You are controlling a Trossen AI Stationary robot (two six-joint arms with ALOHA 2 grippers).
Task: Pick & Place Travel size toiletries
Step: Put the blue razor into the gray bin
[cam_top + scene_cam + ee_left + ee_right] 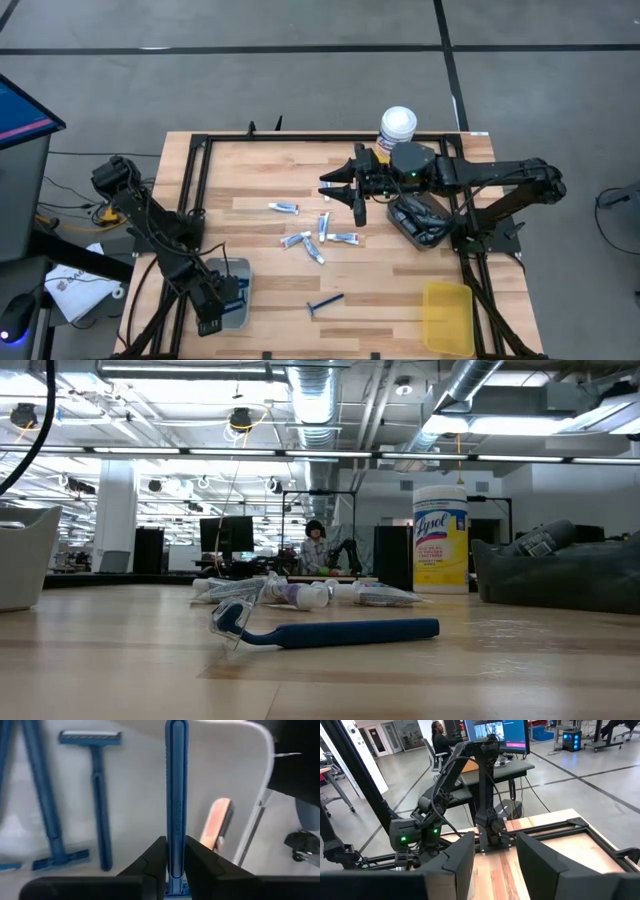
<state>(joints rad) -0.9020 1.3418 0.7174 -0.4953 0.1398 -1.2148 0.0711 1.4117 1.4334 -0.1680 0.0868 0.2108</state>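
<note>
Razors [176,815] are all solid blue, most lying in a pale grey tray [237,283]. The tubes [318,236] are white with blue print. Table [260,190] is light striped wood, there's a yellow tray [447,317] (see-through-ish), and the canister [441,550] is yellow with a white lid.

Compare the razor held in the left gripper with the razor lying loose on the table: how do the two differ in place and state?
The held razor is clamped by its handle in the left gripper, over the grey tray; the loose razor lies flat on the bare wooden table, untouched. The held razor has other razors beside it in the tray; the loose razor lies alone. Both are thin and blue.
</note>
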